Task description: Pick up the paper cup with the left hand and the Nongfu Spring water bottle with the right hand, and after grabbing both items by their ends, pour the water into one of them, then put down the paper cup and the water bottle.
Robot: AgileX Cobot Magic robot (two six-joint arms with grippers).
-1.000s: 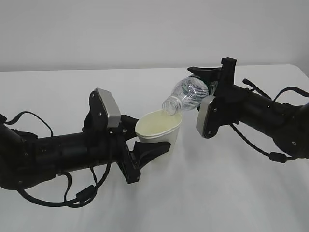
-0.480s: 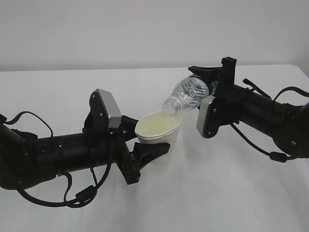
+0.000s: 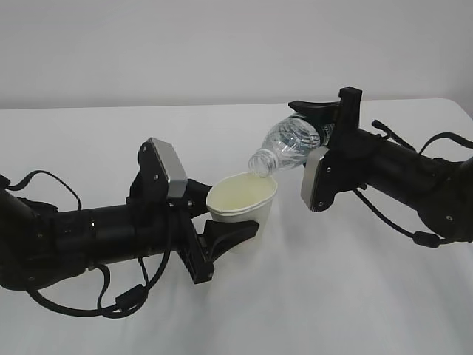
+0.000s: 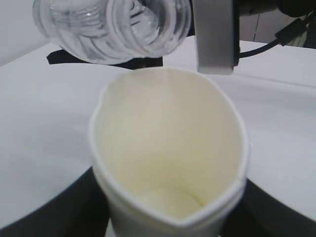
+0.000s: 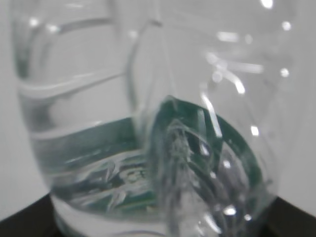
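Over paper cup [image 3: 242, 197] | tilted bottle [image 3: 287, 147] | green label, print unreadable

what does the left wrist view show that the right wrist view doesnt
Only the left wrist view shows the small white tapered paper cup, its rim squeezed out of round, its pale cream inside, the white table and a grey rectangular block on the opposite arm. Only the right wrist view shows the dark green label band, seen through the plastic. Both show the small clear ribbed plastic bottle, close up and partly cropped.
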